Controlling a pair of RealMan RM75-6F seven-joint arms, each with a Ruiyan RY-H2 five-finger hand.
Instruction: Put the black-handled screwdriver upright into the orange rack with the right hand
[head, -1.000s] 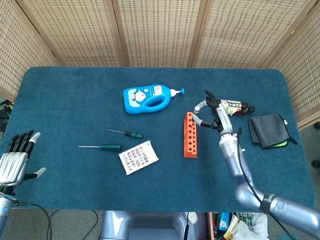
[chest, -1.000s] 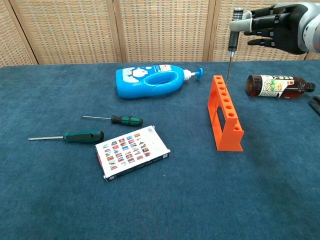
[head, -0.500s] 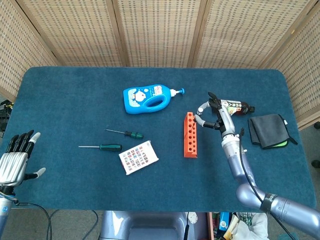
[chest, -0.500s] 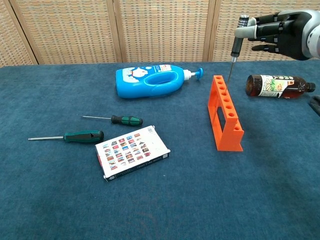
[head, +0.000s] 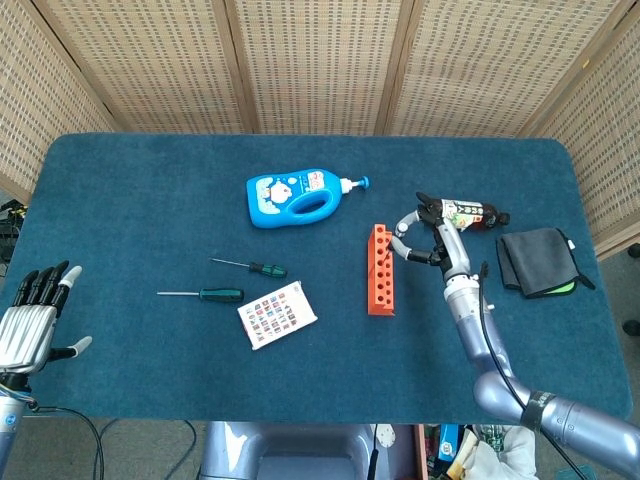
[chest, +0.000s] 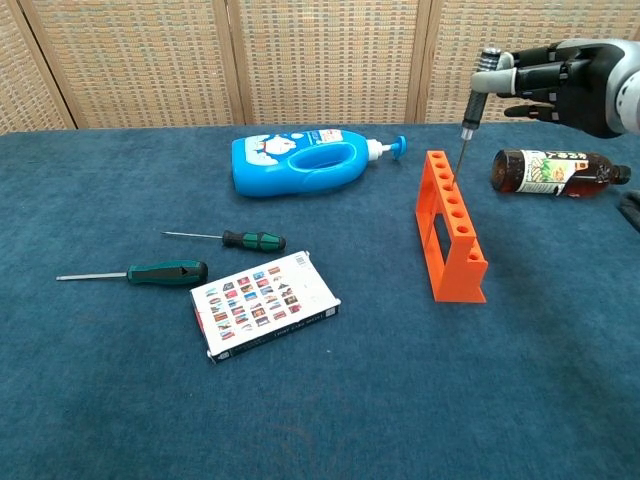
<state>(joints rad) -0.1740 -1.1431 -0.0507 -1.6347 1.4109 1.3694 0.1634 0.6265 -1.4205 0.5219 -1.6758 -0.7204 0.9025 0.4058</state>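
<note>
In the head view, the right hand (head: 432, 236) hovers over the right half of the blue table (head: 150, 190), just right of the orange rack (head: 380, 269), which lies near the table's middle with its row of holes running front to back. The fingers curl round something thin, but the black-handled screwdriver cannot be made out from here. Behind the hand a brown bottle (head: 473, 214) lies on its side, and a dark folded cloth (head: 535, 260) sits near the right edge. A blue pump bottle (head: 298, 196) lies flat toward the back. Two green-handled screwdrivers, a smaller one (head: 250, 266) and a larger one (head: 202, 294), lie left of centre, with a printed card box (head: 277, 313) just in front of them. The left hand (head: 30, 320) hovers over the table's front left part, fingers apart and holding nothing.

In the chest view, the right hand (chest: 570, 75) pinches the top of the black-handled screwdriver (chest: 476, 91) between fingertips, the other fingers loosely curled. The tool hangs nearly upright, leaning slightly, its tip down at the rear end of the orange rack (chest: 450, 227), at or just above the back holes; whether it has entered one cannot be told. The brown bottle (chest: 555, 172) lies to the right of the rack, the pump bottle (chest: 305, 161) behind and left. The two green-handled screwdrivers (chest: 240, 239) (chest: 150, 272) and the card box (chest: 263, 303) lie toward the front left.
</note>
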